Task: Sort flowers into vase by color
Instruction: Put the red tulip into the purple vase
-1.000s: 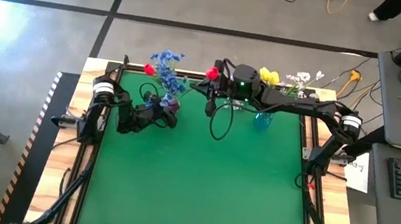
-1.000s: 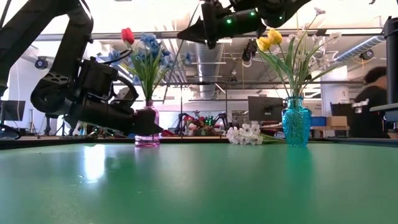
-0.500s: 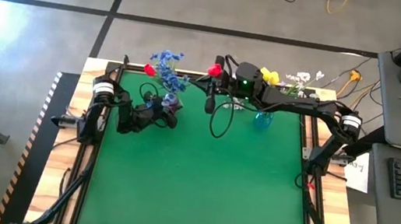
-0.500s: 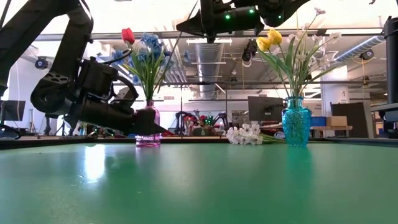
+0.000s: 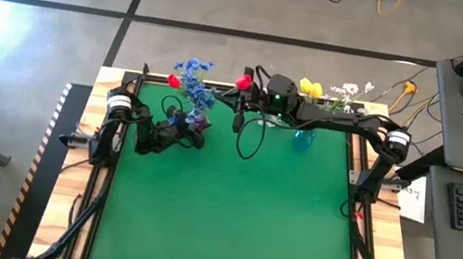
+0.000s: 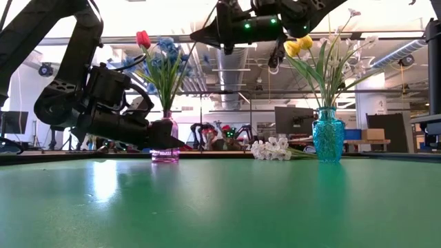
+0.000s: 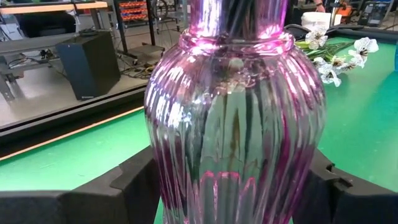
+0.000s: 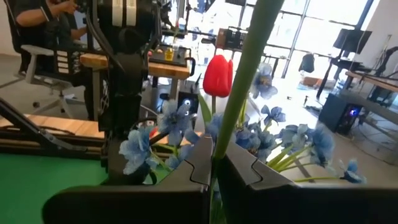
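High view: the pink vase [image 5: 197, 123], clasped by the left gripper [image 5: 184, 132], already holds blue flowers [image 5: 195, 81] and one red tulip [image 5: 172, 80]. Beside it, a second red tulip [image 5: 243, 81] is carried pinched in the right gripper [image 5: 241, 104]; white blossoms [image 6: 272, 149] remain unsorted.

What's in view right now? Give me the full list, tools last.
pink vase: one, pink glass, back left of the table.
blue flowers: one bunch, blue, in the pink vase.
vase tulip: one, red, in the pink vase.
held tulip: one, red, in the air between the two vases.
blue vase: one, teal-blue glass, back right.
yellow tulips: two, yellow, in the blue vase.
white blossoms: sprays, white, in the blue vase.
loose spray: one, white, lying beside the blue vase.
table: one, green top.
left tool: gripping the pink vase.
right tool: shut on the held tulip's stem.
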Motion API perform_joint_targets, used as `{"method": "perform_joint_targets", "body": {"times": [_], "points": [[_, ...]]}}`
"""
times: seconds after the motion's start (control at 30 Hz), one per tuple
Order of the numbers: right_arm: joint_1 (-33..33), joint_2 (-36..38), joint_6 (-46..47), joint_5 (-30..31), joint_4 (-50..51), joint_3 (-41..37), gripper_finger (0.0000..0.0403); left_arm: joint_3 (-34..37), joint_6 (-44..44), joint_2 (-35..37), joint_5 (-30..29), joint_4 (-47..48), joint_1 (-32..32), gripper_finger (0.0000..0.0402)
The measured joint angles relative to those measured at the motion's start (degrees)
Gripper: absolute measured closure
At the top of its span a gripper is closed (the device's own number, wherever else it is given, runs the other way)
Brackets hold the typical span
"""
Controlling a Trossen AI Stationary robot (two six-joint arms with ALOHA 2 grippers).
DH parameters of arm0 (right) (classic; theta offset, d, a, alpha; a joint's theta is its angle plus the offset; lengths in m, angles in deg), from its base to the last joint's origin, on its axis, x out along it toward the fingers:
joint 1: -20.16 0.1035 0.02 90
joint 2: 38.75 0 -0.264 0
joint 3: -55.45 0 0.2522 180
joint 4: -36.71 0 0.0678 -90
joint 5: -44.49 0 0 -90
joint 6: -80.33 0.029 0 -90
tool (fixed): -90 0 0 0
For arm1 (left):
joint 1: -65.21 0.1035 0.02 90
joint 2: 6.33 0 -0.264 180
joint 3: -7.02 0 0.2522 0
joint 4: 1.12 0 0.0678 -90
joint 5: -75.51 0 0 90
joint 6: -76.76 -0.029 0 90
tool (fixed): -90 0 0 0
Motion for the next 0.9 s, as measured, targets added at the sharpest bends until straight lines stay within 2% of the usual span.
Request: {"method": "perform_joint_targets", "body": {"times": [0.9], "points": [[0.02,-3.02,-0.79,-1.59,-1.03,0.02,0.0394,-0.04,-0.13,-0.35,2.90,-0.23,0.00,0.0152]]}}
